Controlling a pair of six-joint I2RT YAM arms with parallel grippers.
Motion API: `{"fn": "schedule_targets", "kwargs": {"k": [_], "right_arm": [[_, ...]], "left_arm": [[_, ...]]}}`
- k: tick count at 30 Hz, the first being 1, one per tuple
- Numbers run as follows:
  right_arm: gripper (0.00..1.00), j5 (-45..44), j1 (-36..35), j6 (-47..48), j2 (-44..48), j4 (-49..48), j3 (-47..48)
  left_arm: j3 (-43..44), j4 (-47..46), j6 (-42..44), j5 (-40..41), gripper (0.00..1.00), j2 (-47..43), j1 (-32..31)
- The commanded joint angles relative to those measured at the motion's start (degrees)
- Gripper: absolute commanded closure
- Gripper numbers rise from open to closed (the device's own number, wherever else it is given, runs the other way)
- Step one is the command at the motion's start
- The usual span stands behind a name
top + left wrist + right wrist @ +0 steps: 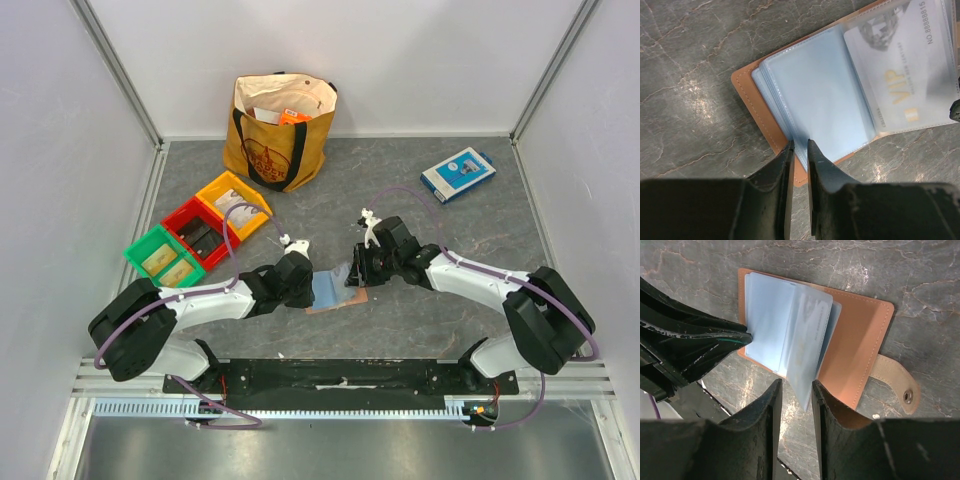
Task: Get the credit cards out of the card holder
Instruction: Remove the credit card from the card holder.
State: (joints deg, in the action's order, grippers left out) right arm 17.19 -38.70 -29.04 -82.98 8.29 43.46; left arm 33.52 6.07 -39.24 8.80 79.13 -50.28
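Note:
The card holder (335,292) lies open on the table between my two grippers, tan leather (747,95) below, pale blue clear sleeves on top, its snap tab (897,385) flat on the table. A pale card marked VIP (905,75) sits inside a sleeve. My left gripper (800,145) is shut, with its tips on the sleeves at the holder's left edge; it also shows in the right wrist view (740,337). My right gripper (796,385) is open, and a raised sleeve with a card (807,340) in it hangs between the jaws.
A tan tote bag (280,125) stands at the back. Yellow (232,203), red (200,232) and green (163,255) bins sit at the left. A blue-and-white flat box (457,173) lies at the back right. Walls close in the table.

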Motion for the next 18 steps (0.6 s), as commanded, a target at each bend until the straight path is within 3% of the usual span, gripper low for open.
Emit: {"fn": "schedule_targets", "kwargs": {"k": [1,8,13,18], "right_arm": [[0.63,1.00,-0.24,0.91,1.33,0.67,2.06],[0.61,1.97,-0.33,2.84,1.33,1.98,3.20],[0.39,-10.66,-0.85,3.90,3.96,6.99,5.05],[0.41,-9.03,-0.94,4.78,2.31,7.00,5.93]], "left_arm": [[-0.03,-1.23,-1.45,-0.10,0.78,0.15,-0.26],[-0.03,-1.23,-1.45,-0.27,0.78,-0.29,-0.26],[-0.21,-1.32,-1.45,-0.01,0.78,-0.38,-0.34],[-0.03,-1.41,-1.45,-0.10,0.78,-0.21,-0.17]]}}
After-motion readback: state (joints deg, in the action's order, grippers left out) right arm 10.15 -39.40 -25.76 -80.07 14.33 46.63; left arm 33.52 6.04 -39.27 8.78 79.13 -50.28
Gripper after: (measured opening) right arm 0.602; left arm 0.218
